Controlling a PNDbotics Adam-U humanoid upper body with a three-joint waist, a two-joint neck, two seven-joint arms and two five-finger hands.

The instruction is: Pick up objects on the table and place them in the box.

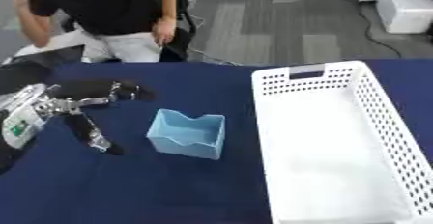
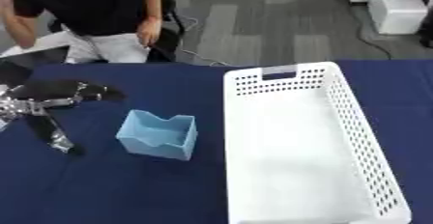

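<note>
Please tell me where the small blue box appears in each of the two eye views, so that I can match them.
Left eye view: the blue box is slightly left of the centre, on the blue table.
Right eye view: it is further left, about the same height.
Shared landmark: the white basket on its right, apart from it; the left hand on its left.

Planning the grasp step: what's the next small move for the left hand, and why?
Probably shift the left robot hand rightward to the light blue box and close on it. The hand is open, fingers and thumb spread, left of the box and not touching it. The white basket looks empty, and the right hand is out of view.
</note>
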